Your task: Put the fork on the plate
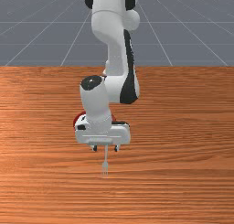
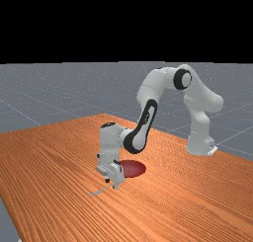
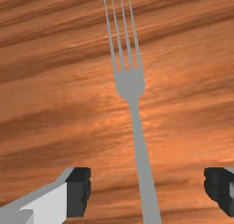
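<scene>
- The fork [image 1: 105, 164] lies on the bench [image 1: 183, 177], its tines [image 3: 122, 45] pointing away from the arm's base [image 2: 198, 140] and its handle [image 3: 143, 170] running back between the two fingers [image 3: 78, 191].
- The jaws stand wide apart with bench showing on both sides of the handle, so they hold nothing.
- The red plate [image 2: 136, 168] sits just behind the hand [image 1: 103, 135], on the side toward the arm's base; in the front view the hand covers much of it.
- The step in hand looks to be the grasp: the line-up seems good, with the handle about midway between the fingers.
- The handle runs slightly askew to the jaws, so a small turn of the hand would let both pads meet it squarely.
- How much height is left is hard to judge; the arm should ease straight down until the fingertips are beside the thin handle, without pressing into the bench.
- Closing too high would likely miss so flat a thing, or pinch only its upper edge and let it slip.
- A slow, even close would keep one finger from pushing the fork round.
- Once gripped, it needs lifting above the plate's rim before it goes back over the plate.
</scene>
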Motion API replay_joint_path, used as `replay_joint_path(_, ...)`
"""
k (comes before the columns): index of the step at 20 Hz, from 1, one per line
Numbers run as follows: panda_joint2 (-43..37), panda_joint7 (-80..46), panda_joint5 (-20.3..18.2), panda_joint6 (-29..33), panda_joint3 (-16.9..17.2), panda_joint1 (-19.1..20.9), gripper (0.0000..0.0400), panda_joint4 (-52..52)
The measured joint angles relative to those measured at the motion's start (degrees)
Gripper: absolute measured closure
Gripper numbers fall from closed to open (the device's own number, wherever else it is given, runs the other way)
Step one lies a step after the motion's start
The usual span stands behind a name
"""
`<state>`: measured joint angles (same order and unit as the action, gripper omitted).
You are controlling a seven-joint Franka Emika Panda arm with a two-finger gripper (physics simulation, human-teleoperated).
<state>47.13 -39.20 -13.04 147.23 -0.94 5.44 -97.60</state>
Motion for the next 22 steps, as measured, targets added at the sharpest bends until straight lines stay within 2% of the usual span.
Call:
replay_joint_path(3,-0.1,-0.6,1.5,3.9,0.6,-1.1,0.0037,-1.4)
replay_joint_path(4,-0.3,-0.7,2.0,6.8,0.7,-1.7,0.0008,-2.5)
replay_joint_path(6,-0.6,-1.1,2.8,10.7,0.9,-2.2,0.0003,-4.3)
replay_joint_path(9,-0.6,-0.5,4.1,12.3,0.9,-1.8,0.0069,-5.0)
replay_joint_path(11,-0.7,0.5,4.8,10.4,0.5,-1.1,0.0092,-4.5)
replay_joint_path(12,-0.7,1.0,5.1,8.8,0.2,-0.8,0.0089,-3.9)
replay_joint_path(14,-0.6,1.5,5.2,7.1,-0.6,-0.4,0.0027,-3.2)
replay_joint_path(16,-0.7,1.7,5.4,6.1,-1.1,-0.2,0.0000,-3.0)
replay_joint_path(17,-0.9,1.7,5.4,5.6,-1.3,-0.2,0.0023,-3.2)
replay_joint_path(18,-1.4,1.8,5.5,2.9,-1.5,0.0,0.0163,-3.6)
replay_joint_path(19,-2.1,2.1,5.7,-2.2,-1.8,0.1,0.0245,-3.6)
replay_joint_path(20,-2.4,2.3,5.8,-7.0,-2.0,0.3,0.0298,-2.9)
replay_joint_path(22,-2.5,2.2,6.0,-13.6,-2.1,0.5,0.0335,-0.4)
